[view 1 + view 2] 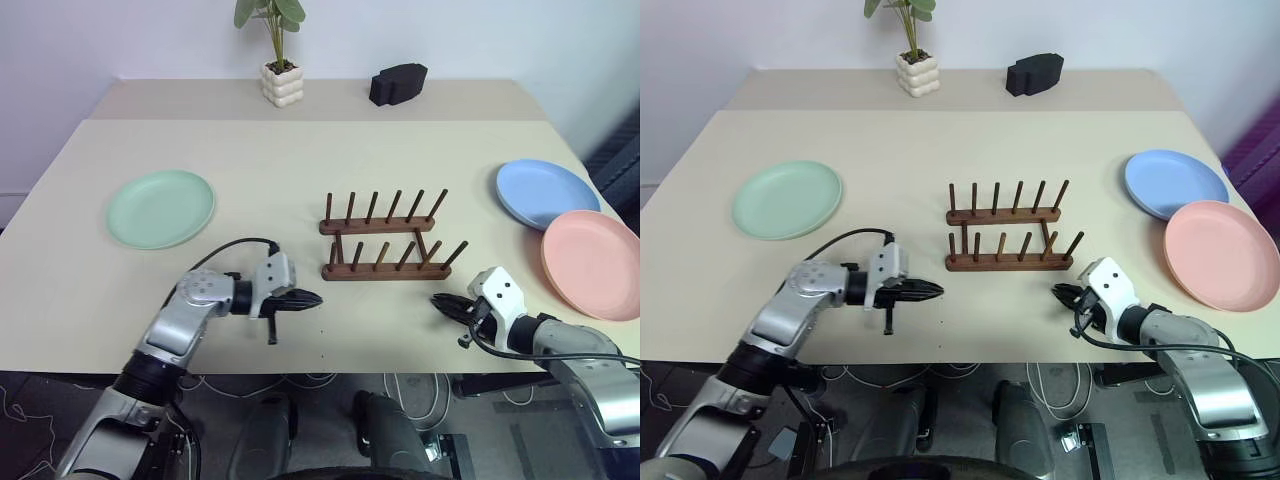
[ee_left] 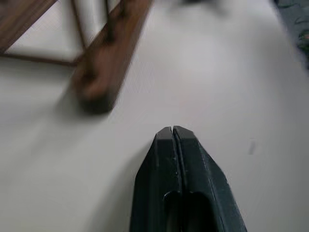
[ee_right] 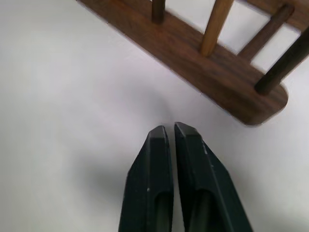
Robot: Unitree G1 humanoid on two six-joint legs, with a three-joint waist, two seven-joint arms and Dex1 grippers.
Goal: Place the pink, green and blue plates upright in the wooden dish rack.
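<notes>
Nothing of my task is done yet: all three plates lie flat on the table and the rack stands bare.

Farthest to my left, the green plate (image 1: 161, 208) rests flat on the cream table (image 1: 260, 160), well away from everything else.

Next comes my left gripper (image 1: 308, 298), low over the table near its front edge and pointing toward the rack. Its two black fingers (image 2: 178, 159) are pressed together with nothing between them.

In the middle stands the wooden dish rack (image 1: 385, 236), two dark base bars with rows of thin upright pegs. Every slot is free. It sits between my two grippers, apart from both.

Just past the rack's right end is my right gripper (image 1: 442, 303), also low over the table and aimed back toward the rack. Its fingers (image 3: 154, 164) are pressed nearly together, and it too carries nothing.

Farthest to my right lie the blue plate (image 1: 545, 193) and, nearer to me, the pink plate (image 1: 592, 263), whose rim overlaps the blue plate's edge.

At the back of the table stand a small potted plant (image 1: 281, 78) and a black object (image 1: 399, 84), neither part of the job.

I judge that all three placements remain, and that the right-hand plates are the closest reach for my right gripper.
</notes>
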